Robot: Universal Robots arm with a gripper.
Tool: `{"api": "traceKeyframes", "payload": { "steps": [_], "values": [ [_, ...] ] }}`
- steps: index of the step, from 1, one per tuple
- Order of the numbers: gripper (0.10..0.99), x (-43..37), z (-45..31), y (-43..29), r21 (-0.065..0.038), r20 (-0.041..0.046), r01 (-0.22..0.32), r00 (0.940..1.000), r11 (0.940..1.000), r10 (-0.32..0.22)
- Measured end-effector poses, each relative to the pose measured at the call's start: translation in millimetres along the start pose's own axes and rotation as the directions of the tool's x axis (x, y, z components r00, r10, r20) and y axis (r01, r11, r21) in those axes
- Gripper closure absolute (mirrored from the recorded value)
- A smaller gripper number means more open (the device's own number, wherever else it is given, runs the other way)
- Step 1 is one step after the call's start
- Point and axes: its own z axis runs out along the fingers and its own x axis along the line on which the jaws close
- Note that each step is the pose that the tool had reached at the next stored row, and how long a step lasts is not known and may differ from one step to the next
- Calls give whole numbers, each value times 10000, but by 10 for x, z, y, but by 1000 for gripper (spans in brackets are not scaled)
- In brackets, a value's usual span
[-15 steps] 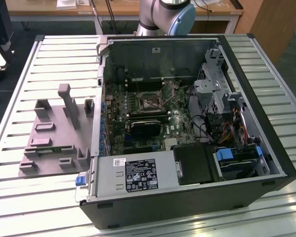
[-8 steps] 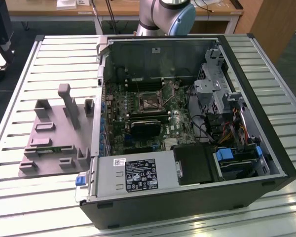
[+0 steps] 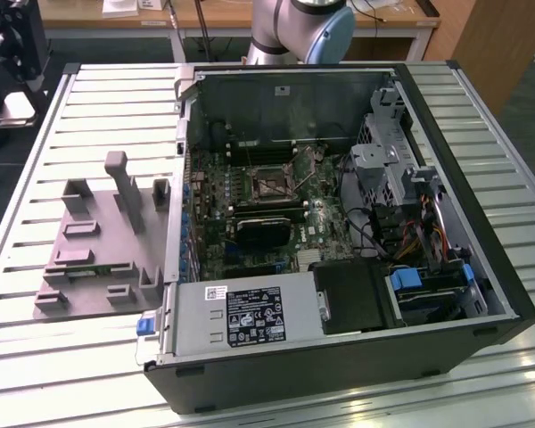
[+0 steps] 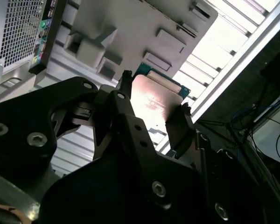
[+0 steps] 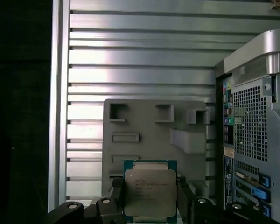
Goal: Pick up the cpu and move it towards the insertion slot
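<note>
- Gripping the cpu [image 5: 150, 189] [image 4: 154, 100], a small flat square chip with a silvery metal top and a thin green rim, the black two-fingered gripper [image 5: 150, 198] [image 4: 155, 93] presses one finger against each of two opposite edges in both wrist views.
- In the first wrist view the chip is held in front of the grey plastic fixture plate [image 5: 154, 130] with raised blocks, apart from it; the plate lies on the slatted aluminium table [image 5: 140, 56].
- The open black computer case [image 3: 339, 374] lies in the middle and toward the exterior view's right, with the fixture plate just beside it on the exterior view's left.
- The insertion slot [image 3: 269, 183], a square socket with a shiny metal frame and dark centre, sits on the green motherboard [image 3: 209, 214] in the upper middle of that frame.
- A grey and blue robot arm joint [image 3: 299, 27] stands at the top edge, behind the case.
</note>
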Motion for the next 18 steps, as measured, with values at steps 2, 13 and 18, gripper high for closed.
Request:
{"api": "traceKeyframes", "payload": {
  "steps": [2, 13, 18],
  "values": [
    [545, -66, 3, 1, 0, -1, 0, 10000, 10000, 0],
    [545, -557, 20, 6, 0, -20, -1, 10000, 10000, 1],
    [545, -782, 28, 9, 0, -32, -2, 10000, 10000, 2]
  ]
}}
